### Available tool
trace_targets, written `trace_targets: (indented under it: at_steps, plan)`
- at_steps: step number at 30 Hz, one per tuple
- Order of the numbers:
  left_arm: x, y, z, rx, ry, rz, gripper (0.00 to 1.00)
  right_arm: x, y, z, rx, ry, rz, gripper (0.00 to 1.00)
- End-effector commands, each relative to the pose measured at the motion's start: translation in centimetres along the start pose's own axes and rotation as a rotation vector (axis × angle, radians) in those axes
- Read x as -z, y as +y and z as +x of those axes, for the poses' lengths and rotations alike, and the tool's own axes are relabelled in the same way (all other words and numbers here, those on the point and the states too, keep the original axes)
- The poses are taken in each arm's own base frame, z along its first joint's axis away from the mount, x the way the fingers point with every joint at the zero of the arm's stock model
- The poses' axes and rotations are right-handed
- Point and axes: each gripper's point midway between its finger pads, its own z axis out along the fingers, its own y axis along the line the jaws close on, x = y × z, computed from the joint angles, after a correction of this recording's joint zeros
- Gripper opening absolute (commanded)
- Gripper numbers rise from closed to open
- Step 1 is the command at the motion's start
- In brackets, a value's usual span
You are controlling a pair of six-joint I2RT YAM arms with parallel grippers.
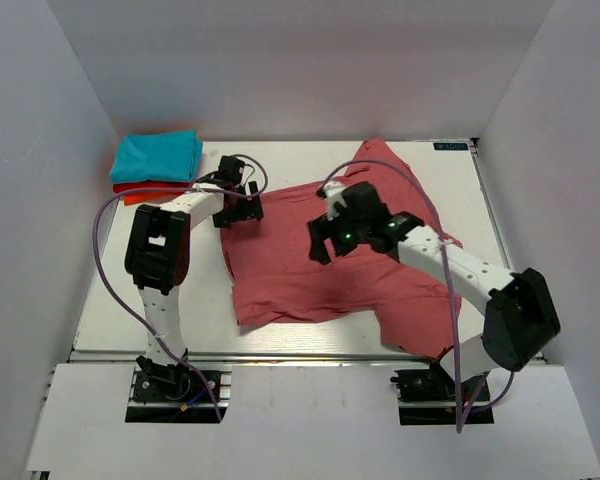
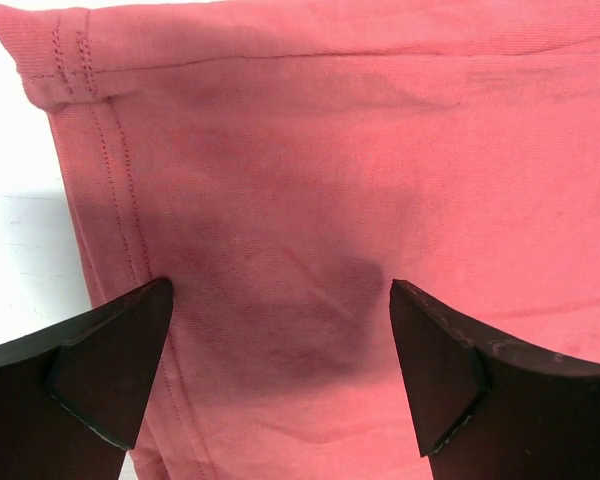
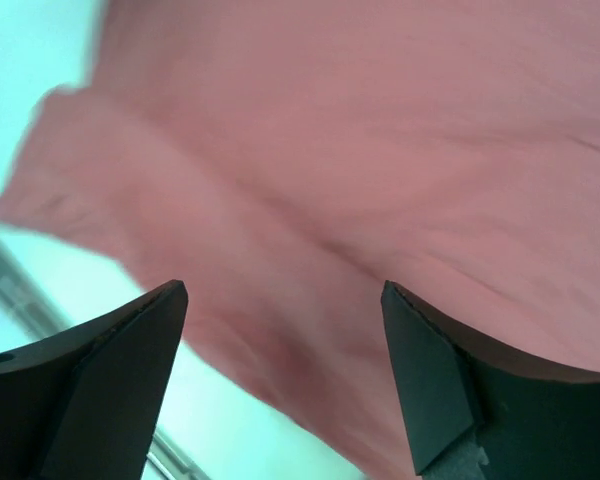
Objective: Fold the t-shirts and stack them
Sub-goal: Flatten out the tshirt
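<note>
— So, which step in hand?
— Folding the large salmon-pink short-sleeved cloth t-shirt [image 1: 300,270], by the look of things. Lying open on the white table [image 1: 110,300], crooked and creased, no tidy fold yet.
— And the others?
— Stacked just off the pink shirt's far-left corner, near but not touching: small turquoise folded t-shirt [image 1: 158,155] on top of small orange-red folded t-shirt [image 1: 130,192].
— Left gripper [image 1: 238,210]?
— Hanging over the pink shirt's far-left hemmed corner, fingers spread wide, gripping nothing.
— Right gripper [image 1: 322,232]?
— Above the middle of the pink shirt, likewise gaping and empty. Blurred in its wrist view, so hard to say how close to the cloth.
— Next move, then?
— Probably pinching two points along one edge of the pink shirt and carrying that edge across for a first fold. Calls for lowering both pairs of fingers onto cloth, closing on the edge only, then travelling together to keep the crease straight.
— Risk?
— Bunching instead of folding, given those wrinkles.
</note>
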Motion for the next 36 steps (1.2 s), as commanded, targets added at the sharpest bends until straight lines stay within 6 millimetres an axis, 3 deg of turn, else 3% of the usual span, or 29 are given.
trace_targets:
  at_steps: [1, 3, 5, 8, 11, 13, 19, 26, 29, 30, 33, 34, 35, 36]
  plan:
    - [-1.4, 1.5, 3.3, -0.001, 0.088, -0.034, 1.0, -0.6, 5.8, -2.9, 0.177, -0.067, -0.181, 0.79]
    - [-1.2, 1.5, 3.8, 0.0, 0.088, -0.023, 1.0, -1.2, 8.8, -3.6, 0.229, -0.079, -0.256, 0.78]
    - [-1.0, 1.4, 3.8, 0.001, 0.081, -0.011, 1.0, -2.3, 12.1, -2.9, 0.334, -0.078, -0.354, 0.78]
    - [-0.6, 0.7, 4.2, -0.006, 0.079, 0.022, 1.0, -3.8, 14.9, -1.8, 0.392, -0.061, -0.41, 0.75]
    - [-0.8, 0.7, 5.0, -0.005, 0.098, 0.035, 1.0, -5.5, 16.4, -0.2, 0.438, -0.021, -0.421, 0.73]
    - [-0.9, 0.8, 5.3, -0.005, 0.099, 0.035, 1.0, -7.1, 16.9, 1.0, 0.465, 0.003, -0.411, 0.73]
    - [-0.6, 1.3, 5.9, -0.008, 0.108, 0.039, 1.0, -11.1, 15.7, 3.3, 0.538, 0.067, -0.293, 0.73]
    - [-0.7, 1.5, 6.2, -0.017, 0.109, 0.038, 1.0, -12.2, 16.1, 4.1, 0.55, 0.079, -0.262, 0.65]
    - [-1.3, 1.5, 6.1, -0.026, 0.109, 0.039, 1.0, -12.1, 16.3, 5.1, 0.542, 0.107, -0.278, 0.42]
    - [-1.2, 1.3, 5.7, -0.026, 0.099, 0.043, 1.0, -11.6, 16.7, 5.2, 0.536, 0.106, -0.285, 0.23]
    - [-2.0, 1.4, 5.2, -0.027, 0.1, 0.021, 1.0, -9.7, 18.1, 5.7, 0.513, 0.093, -0.356, 0.0]
    - [-2.3, 1.4, 4.8, -0.027, 0.091, 0.012, 1.0, -9.2, 18.8, 6.0, 0.501, 0.095, -0.396, 0.0]
    - [-2.1, 1.2, 4.3, -0.027, 0.095, 0.01, 1.0, -9.0, 18.7, 7.5, 0.494, 0.123, -0.413, 0.0]
    - [-2.3, 1.3, 3.9, -0.028, 0.085, -0.001, 1.0, -8.4, 19.1, 6.8, 0.488, 0.092, -0.421, 0.08]
